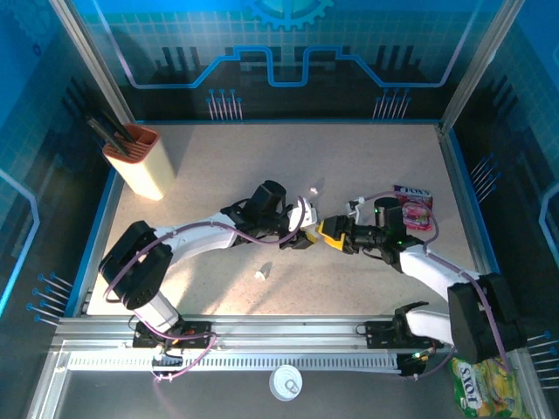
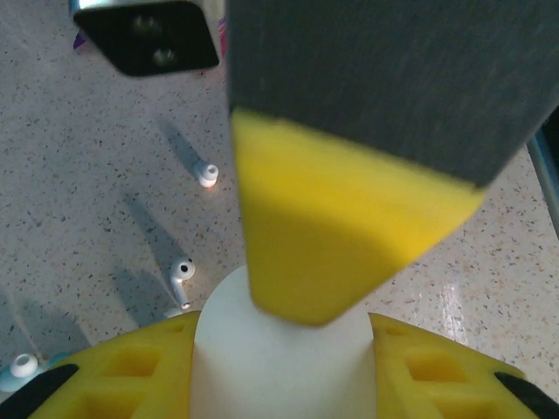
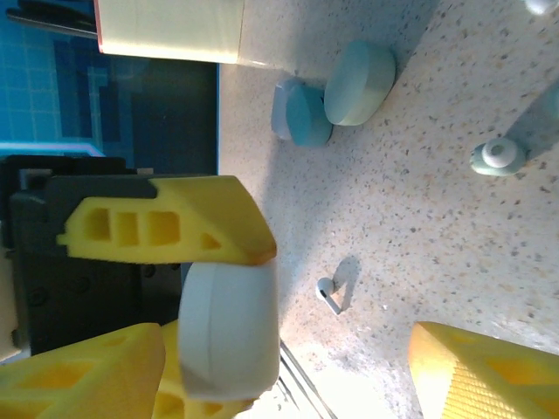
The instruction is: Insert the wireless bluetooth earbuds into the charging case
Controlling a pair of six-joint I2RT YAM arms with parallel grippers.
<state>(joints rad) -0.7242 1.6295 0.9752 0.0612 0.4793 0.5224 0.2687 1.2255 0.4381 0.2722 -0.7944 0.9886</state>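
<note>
The white charging case (image 2: 279, 358) is pinched between the yellow fingers of my left gripper (image 2: 284, 345), which is shut on it at mid-table (image 1: 303, 237). My right gripper (image 1: 330, 234) faces it from the right. Its jaws stand apart, and one yellow finger (image 2: 332, 227) rests on the top of the case. In the right wrist view the case (image 3: 229, 327) lies beside that gripper's (image 3: 288, 330) left finger, with a wide gap to the other. White earbuds lie loose on the table (image 2: 207, 175) (image 2: 181, 272) (image 3: 329, 295) (image 1: 262, 273).
A pale green case (image 3: 358, 83) and a blue case (image 3: 301, 113) lie together near a knife block (image 1: 140, 161). A pale green earbud (image 3: 496, 157) lies apart. A pink packet (image 1: 412, 205) sits at the right, and a snack bag (image 1: 476, 388) and a white disc (image 1: 286, 381) at the near edge.
</note>
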